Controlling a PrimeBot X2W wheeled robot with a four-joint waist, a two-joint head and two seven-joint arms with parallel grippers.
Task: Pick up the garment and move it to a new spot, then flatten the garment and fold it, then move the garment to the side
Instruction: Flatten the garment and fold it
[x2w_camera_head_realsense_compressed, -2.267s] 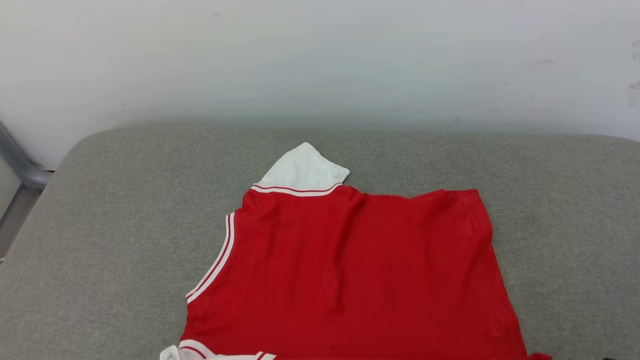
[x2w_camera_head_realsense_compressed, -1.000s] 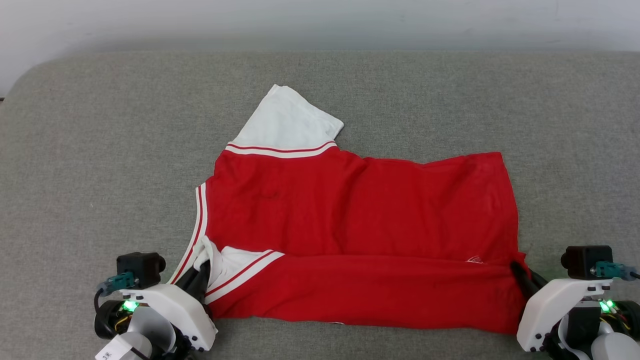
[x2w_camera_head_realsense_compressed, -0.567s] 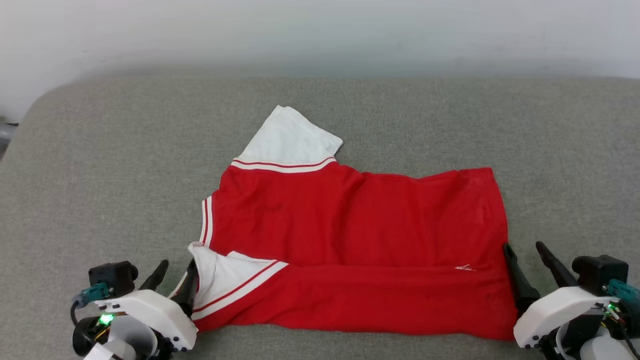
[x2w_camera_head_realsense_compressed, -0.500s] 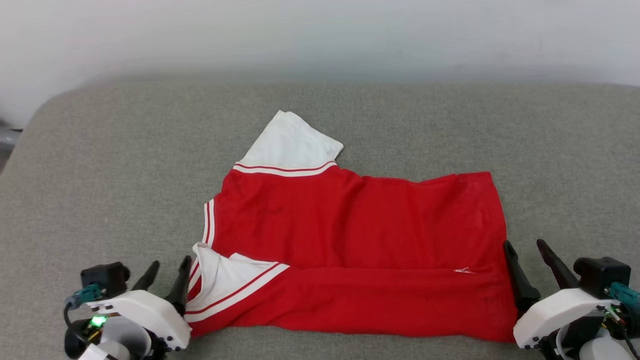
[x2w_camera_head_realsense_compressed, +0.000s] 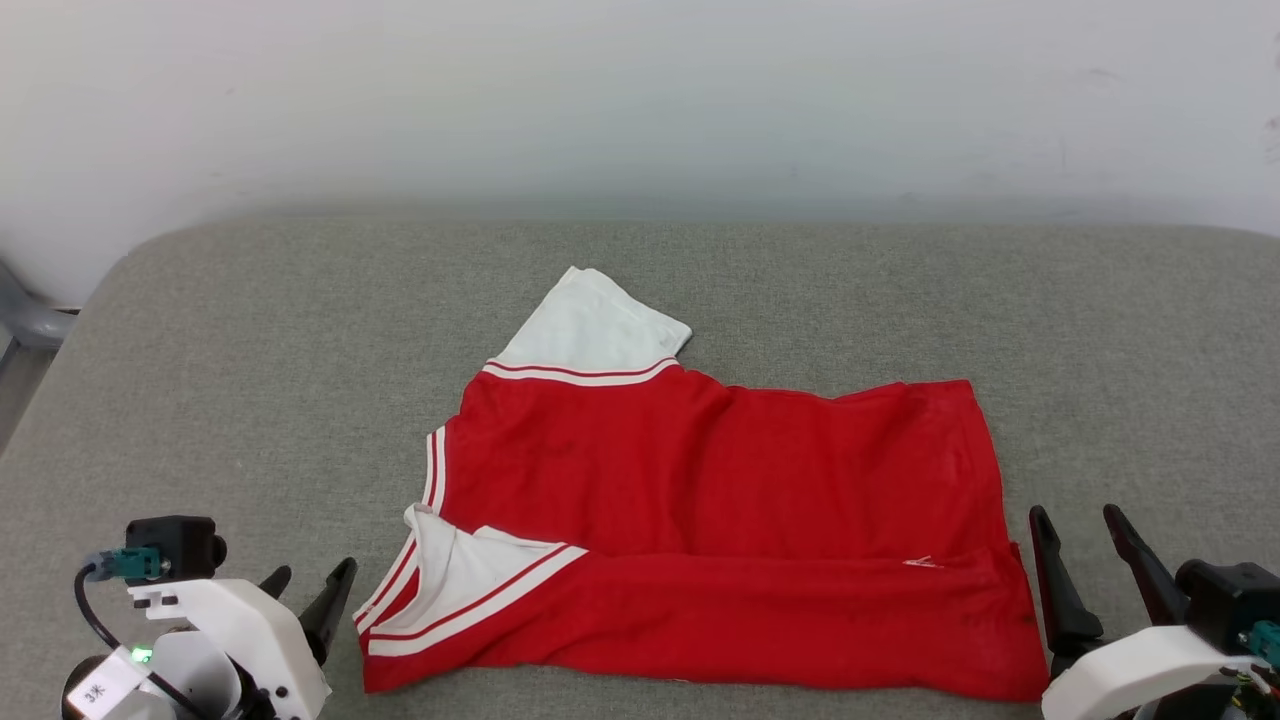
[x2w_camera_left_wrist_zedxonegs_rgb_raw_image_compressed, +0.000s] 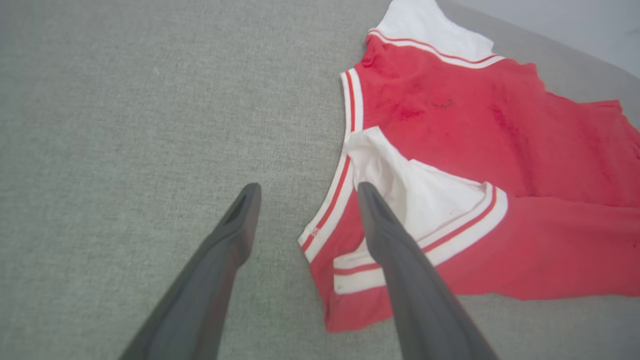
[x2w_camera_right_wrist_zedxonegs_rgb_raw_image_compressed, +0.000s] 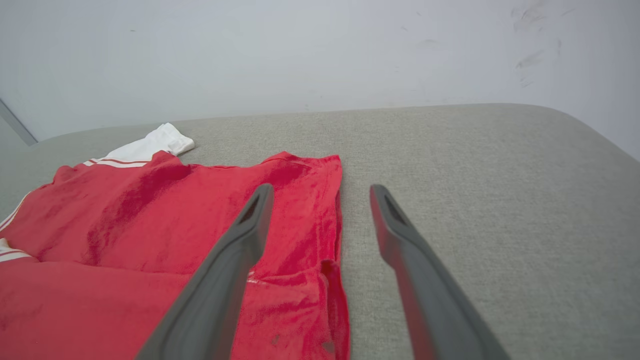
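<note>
Left gripper (x2w_camera_head_realsense_compressed: 312, 572) and right gripper (x2w_camera_head_realsense_compressed: 1075, 512) gape empty, flanking the part-folded garment (x2w_camera_head_realsense_compressed: 720, 480)

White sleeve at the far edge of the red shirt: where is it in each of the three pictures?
Head view: sleeve just left of centre, above the red shirt.
Left wrist view: sleeve at top edge, right of centre.
Right wrist view: sleeve at left, above mid-height.
Shared landmark: the striped band joining sleeve to shirt.

Red garment (x2w_camera_head_realsense_compressed: 720, 500) with white sleeves, flat on the grey cushion (x2w_camera_head_realsense_compressed: 250, 380), near long edge folded over.
</note>
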